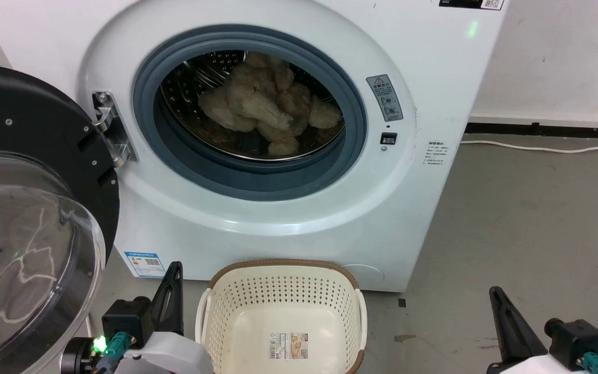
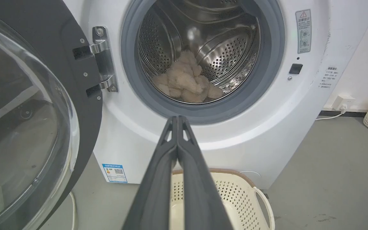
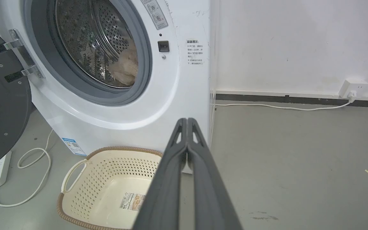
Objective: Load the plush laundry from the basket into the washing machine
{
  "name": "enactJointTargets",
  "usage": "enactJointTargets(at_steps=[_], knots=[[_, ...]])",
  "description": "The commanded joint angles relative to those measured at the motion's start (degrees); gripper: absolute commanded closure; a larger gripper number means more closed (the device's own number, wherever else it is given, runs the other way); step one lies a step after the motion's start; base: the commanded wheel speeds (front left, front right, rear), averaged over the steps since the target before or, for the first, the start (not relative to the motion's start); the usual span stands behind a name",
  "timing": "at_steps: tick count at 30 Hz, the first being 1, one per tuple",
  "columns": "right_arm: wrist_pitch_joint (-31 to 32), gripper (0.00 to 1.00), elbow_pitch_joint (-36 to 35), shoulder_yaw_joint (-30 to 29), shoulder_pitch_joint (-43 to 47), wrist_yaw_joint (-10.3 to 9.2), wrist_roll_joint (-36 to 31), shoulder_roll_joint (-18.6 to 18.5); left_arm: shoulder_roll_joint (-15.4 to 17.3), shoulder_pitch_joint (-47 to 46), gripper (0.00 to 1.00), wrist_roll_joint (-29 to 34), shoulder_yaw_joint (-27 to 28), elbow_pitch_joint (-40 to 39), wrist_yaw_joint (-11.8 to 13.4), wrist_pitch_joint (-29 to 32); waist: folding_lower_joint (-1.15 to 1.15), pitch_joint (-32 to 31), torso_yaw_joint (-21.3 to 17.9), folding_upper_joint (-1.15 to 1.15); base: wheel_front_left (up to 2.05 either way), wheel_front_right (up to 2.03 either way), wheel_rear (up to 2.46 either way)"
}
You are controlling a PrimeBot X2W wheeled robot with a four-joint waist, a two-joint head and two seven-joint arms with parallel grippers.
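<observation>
Head view: plush [image 1: 265, 111] is inside the washer [image 1: 299, 228], lying on the bottom of the drum [image 1: 190, 83], well behind the grey ring [image 1: 257, 179]. Nothing hangs over the lip. Left wrist view agrees: the bundle sits low in the drum, slightly back from the opening.

Basket [image 1: 283, 266] is on the floor just in front of the washer's base, between the two arms. It holds nothing but the label [image 1: 288, 345] on its bottom.

Left gripper [image 1: 175, 272] hangs beside the basket's left handle, right gripper [image 1: 497, 296] well off to the basket's right. Both wrist views show the fingers pressed together along their length, so both jaws are closed on nothing.

Door [image 1: 18, 234] is swung wide on its hinge [image 1: 112, 130], close to the left gripper.

My read: the loading step looks done, with no laundry left to pick. If anything follows, it's shutting the door. That falls to the left arm: get behind the black rim and push it round toward the ring. Closed fingers are fine for a push. The plush looks deep enough not to catch in the seal. Watch the basket, it sits close under the door's sweep.
</observation>
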Motion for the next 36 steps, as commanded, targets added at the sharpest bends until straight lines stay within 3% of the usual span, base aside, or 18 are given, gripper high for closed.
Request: enactJointTargets(at_steps=[1,36], knots=[[0.3,1.0,-0.4,0.1,-1.1,0.02,-0.6,0.0,-0.3,0.0,1.0,0.7,0.4,-0.4,-0.3,0.4,0.0,0.0,0.0,0.0,0.0,0.0,0.0],[3.7,1.0,-2.1,0.7,-3.3,0.03,-4.1,0.0,-1.8,0.0,1.0,4.7,3.2,-1.9,-1.6,3.2,0.0,0.4,-0.1,0.0,0.0,0.0,0.0]])
